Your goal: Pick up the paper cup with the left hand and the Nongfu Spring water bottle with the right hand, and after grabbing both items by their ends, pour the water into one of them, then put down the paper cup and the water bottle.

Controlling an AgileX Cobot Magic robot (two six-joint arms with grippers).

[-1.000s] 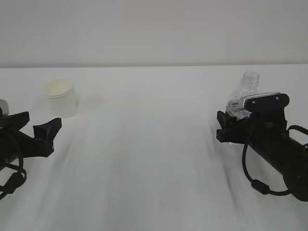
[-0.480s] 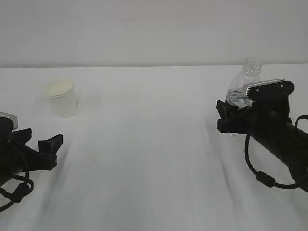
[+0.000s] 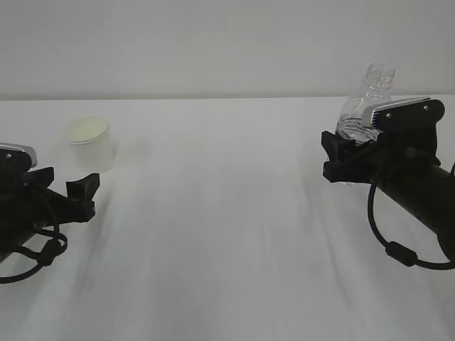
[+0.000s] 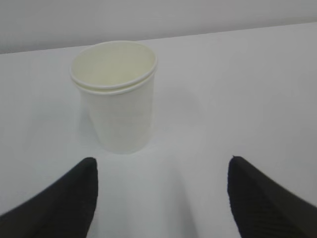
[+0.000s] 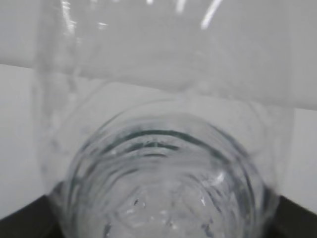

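Observation:
The white paper cup (image 3: 91, 145) stands upright at the left of the table, seen straight ahead in the left wrist view as the cup (image 4: 116, 94). My left gripper (image 3: 62, 188) is low in front of it, a short way off. It is open, and its two black fingertips (image 4: 74, 193) stand wide apart with nothing between them. My right gripper (image 3: 348, 155) is shut on the lower body of the clear water bottle (image 3: 366, 106), which stands upright with its capless neck up. The bottle (image 5: 163, 163) fills the right wrist view. The water does not show clearly through the clear plastic.
A white table (image 3: 220, 234) runs back to a pale wall (image 3: 227, 42). Black cables (image 3: 398, 249) loop under the right arm, and more hang by the left arm at the near left edge.
The right gripper has risen with the bottle in its grip. The left gripper dipped back, then came forward and down toward the cup, still open.

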